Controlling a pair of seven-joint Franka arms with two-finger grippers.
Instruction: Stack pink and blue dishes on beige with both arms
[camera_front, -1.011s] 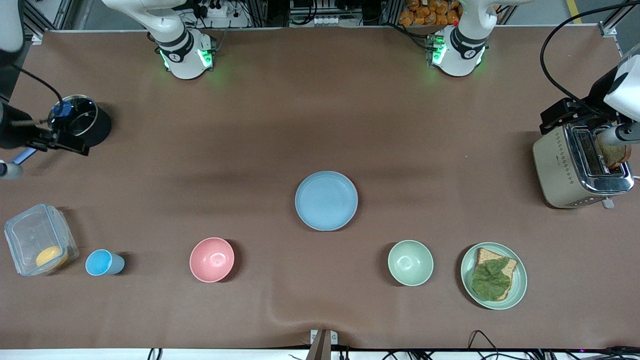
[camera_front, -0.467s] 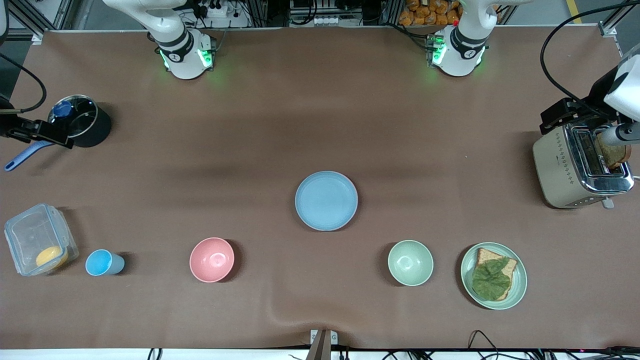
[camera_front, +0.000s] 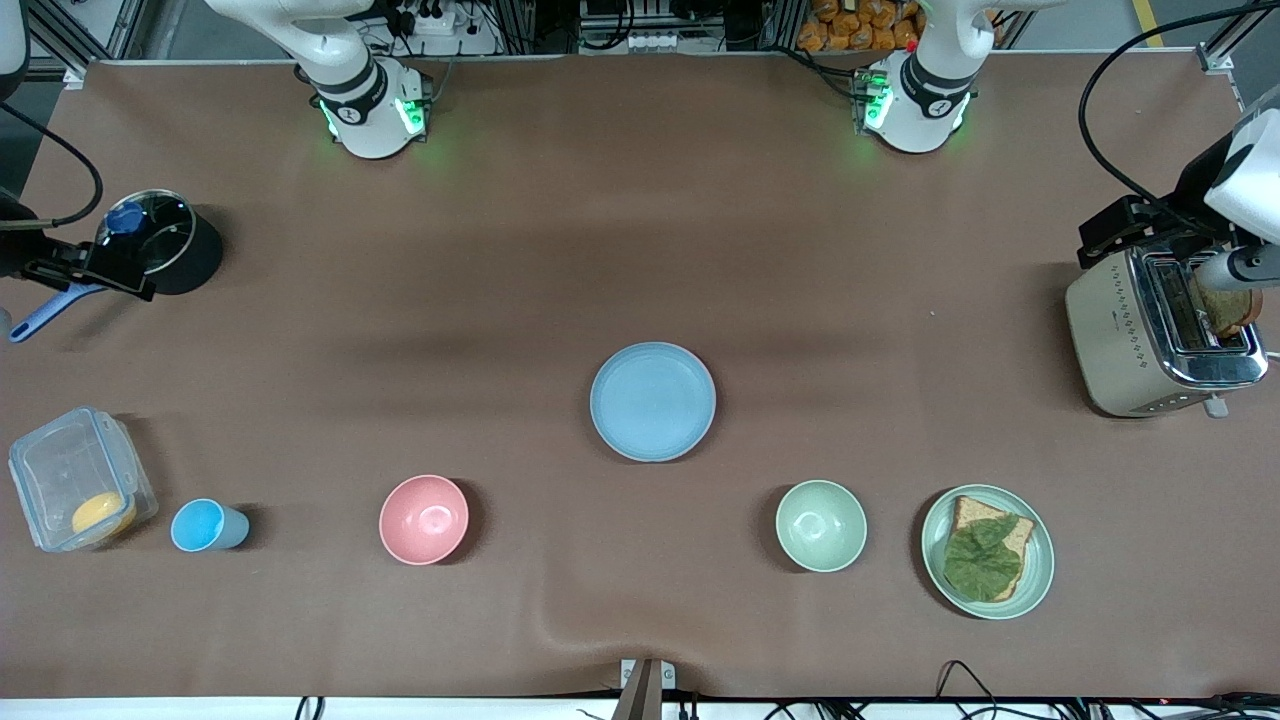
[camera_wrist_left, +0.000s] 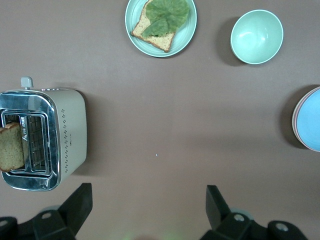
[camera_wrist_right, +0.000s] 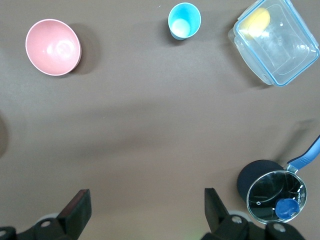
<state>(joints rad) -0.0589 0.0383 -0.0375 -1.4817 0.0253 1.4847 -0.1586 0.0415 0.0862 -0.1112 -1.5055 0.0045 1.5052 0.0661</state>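
The right tool (camera_wrist_right: 146, 192) hangs over the right arm's end of the tabletop (camera_front: 500, 250), just beside a black saucepan (camera_front: 160, 245) with a glass lid and a blue handle; its fingers are spread wide. Nearer the front camera stand a clear lidded box (camera_front: 75, 478) holding something yellow, a small blue cup (camera_front: 207, 526) and a deep pink bowl (camera_front: 424, 519). Mid-tabletop lies the light blue plate (camera_front: 652, 401). The left wrist view shows the pink plate (camera_wrist_left: 294, 122) as a thin rim directly beneath it; what lies lower in the stack is hidden. Then come a pale green bowl (camera_front: 821, 525) and a green plate (camera_front: 1040, 570) carrying bread with a lettuce leaf. A toaster (camera_front: 1120, 340) holds a toast slice (camera_front: 1225, 308). The left tool (camera_wrist_left: 148, 187) hangs beside the toaster, fingers spread wide.
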